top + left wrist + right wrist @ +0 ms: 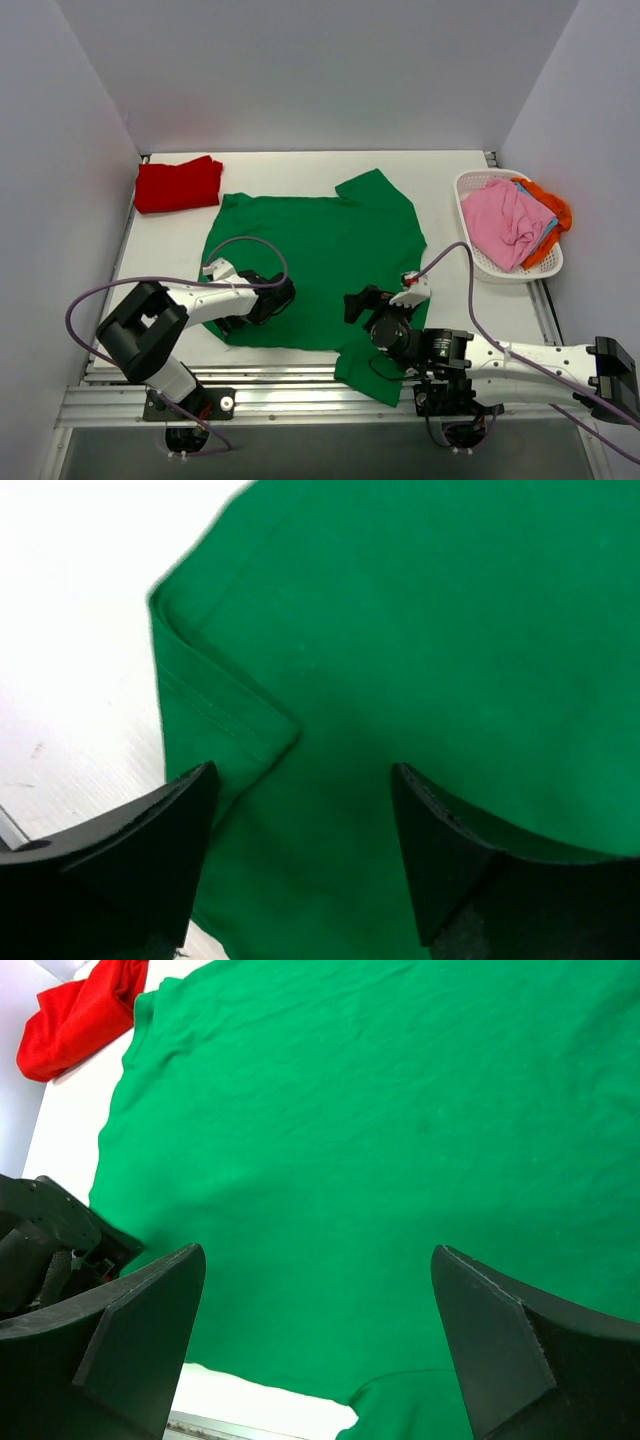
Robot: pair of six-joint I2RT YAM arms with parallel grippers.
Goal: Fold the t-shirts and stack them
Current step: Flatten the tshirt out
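A bright green t-shirt (pixel 320 255) lies spread flat on the white table (pixel 440 300), one sleeve hanging over the near edge. A red t-shirt (pixel 178 184) lies folded at the far left and also shows in the right wrist view (pixel 80 1015). My left gripper (pixel 283 295) is open, low over the green shirt's (pixel 420 630) near left part beside a folded hem. My right gripper (pixel 356 303) is open, well above the green shirt's (pixel 350 1150) near right part. Pink, orange and blue shirts (pixel 510 222) sit in the basket.
A white lattice basket (pixel 500 268) stands at the right edge of the table. Grey walls close in the left, back and right. A metal rail (pixel 300 395) runs along the near edge. The left gripper's black body (pixel 45 1240) shows in the right wrist view.
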